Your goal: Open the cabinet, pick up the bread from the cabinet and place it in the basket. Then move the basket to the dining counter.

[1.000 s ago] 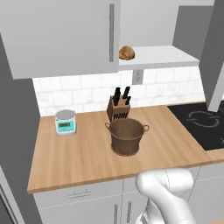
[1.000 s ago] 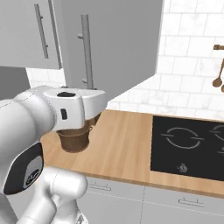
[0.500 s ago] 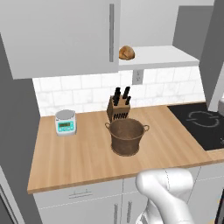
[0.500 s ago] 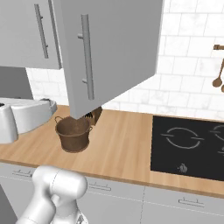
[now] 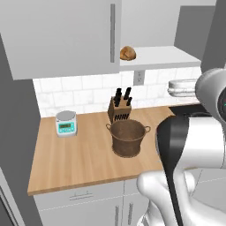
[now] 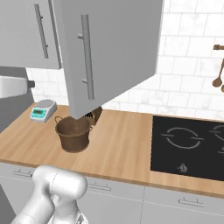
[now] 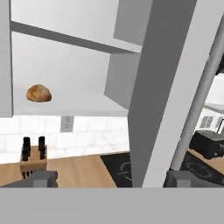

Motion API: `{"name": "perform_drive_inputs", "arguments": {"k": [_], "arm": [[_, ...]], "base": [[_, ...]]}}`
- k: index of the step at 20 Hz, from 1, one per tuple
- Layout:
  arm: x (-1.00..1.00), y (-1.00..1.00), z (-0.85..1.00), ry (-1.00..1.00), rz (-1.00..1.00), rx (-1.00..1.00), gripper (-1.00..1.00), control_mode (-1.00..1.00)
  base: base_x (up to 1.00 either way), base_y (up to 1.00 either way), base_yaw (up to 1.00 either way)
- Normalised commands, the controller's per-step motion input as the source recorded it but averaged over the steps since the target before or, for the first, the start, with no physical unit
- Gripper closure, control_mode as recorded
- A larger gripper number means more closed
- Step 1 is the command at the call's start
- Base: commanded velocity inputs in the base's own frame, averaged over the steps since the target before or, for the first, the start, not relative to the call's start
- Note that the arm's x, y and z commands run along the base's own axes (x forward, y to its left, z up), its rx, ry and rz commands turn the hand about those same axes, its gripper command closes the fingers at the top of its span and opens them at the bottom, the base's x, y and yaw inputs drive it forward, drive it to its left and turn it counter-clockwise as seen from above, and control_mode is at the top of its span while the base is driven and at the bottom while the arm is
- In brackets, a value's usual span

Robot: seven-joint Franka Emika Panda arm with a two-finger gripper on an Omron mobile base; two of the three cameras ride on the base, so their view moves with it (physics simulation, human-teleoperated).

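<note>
Door [image 6: 109,52] open, claw [image 7: 109,179] seemingly released by its edge, bread [image 7: 38,93] on shelf [image 7: 78,107]

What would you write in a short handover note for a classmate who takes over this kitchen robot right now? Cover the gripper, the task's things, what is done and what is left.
Gripper: open, holding nothing; its fingers are clear of the open cabinet door.
Cabinet: right door swung open, shelf exposed.
Bread: on the shelf, at its left end, untouched.
Basket: empty as far as can be seen, upright on the wood worktop in front of the knife block.
Done: cabinet opened.
Left: pick up the bread, put it in the basket, carry the basket to the dining counter.
</note>
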Motion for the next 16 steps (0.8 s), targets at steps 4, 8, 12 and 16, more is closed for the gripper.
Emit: {"name": "perform_drive_inputs", "arguments": {"k": [4,8,12,16], "arm": [[1.0,-0.02,0.0,0.0,-0.34,0.09,-1.0,-1.0],[0.85,-0.12,-0.09,0.0,-0.41,0.09,-1.0,-1.0],[0.8,-0.23,-0.08,0.0,-0.34,0.06,-1.0,-1.0],[0.8,-0.37,-0.24,0.0,-0.33,0.0,-1.0,-1.0]], "base": [[0.0,0.0,0.0],[0.0,0.0,0.0],[0.0,0.0,0.0],[0.0,0.0,0.0]]}}
